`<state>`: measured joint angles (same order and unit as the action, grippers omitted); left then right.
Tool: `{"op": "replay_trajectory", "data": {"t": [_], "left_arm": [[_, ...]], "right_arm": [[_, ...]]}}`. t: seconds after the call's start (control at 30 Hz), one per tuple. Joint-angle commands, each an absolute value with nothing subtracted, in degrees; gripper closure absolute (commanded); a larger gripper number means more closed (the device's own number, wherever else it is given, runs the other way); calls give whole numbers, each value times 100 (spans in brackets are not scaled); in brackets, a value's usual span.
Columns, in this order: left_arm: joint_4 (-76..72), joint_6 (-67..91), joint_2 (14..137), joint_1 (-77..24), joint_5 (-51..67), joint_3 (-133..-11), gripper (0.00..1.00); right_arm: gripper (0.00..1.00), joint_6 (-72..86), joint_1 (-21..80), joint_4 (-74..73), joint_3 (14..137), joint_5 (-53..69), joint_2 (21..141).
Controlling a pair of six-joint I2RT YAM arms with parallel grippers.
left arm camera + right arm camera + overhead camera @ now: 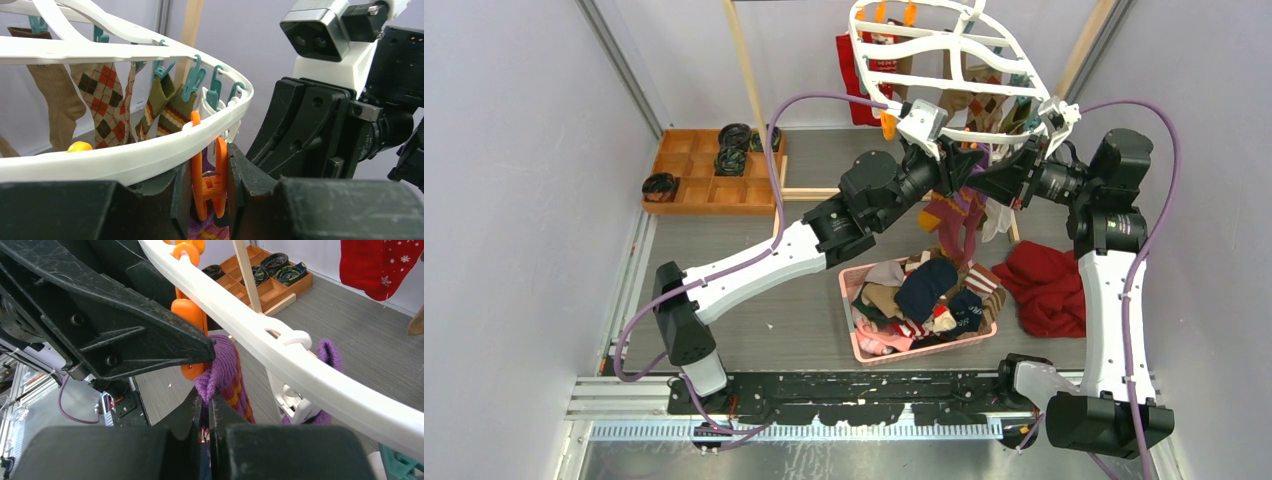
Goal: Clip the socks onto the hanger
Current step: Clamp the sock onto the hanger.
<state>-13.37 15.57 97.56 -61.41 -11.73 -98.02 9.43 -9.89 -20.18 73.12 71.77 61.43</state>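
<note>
Squeezing an orange peg (209,187) on the rim of the hanger (125,162), the left end effector (209,172) is clamped on it from both sides. The right end effector (205,410) has its fingers together on a purple sock (222,365), holding the cuff up against the peg's lower end. Whether the peg's mouth has the sock, I cannot tell. The hanger hangs tilted above the far side of the bench (764,320). An argyle sock (107,100) and others are already clipped in teal pegs. More socks (924,290) fill a pink basket (848,290) below, with a red cloth (1049,285) just beside it and a wooden tray (694,185) far left.
</note>
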Motion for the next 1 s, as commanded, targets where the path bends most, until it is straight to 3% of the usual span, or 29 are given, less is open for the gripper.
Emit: {"op": "replay_trajectory", "data": {"t": [0.0, 0.77, 0.97], "left_arm": [[-1562, 1277, 9481, -6038, -1233, -9818, 86], [-1907, 1151, 9448, -5968, -522, -9759, 86], [-1883, 1160, 9449, -5954, -476, -9816, 86]], "right_arm": [[98, 984, -1033, -1794, 7416, 7365, 5957], [98, 617, -1037, -2416, 7348, 7427, 6048], [98, -191, -1037, -3101, 7419, 7411, 5998]]}}
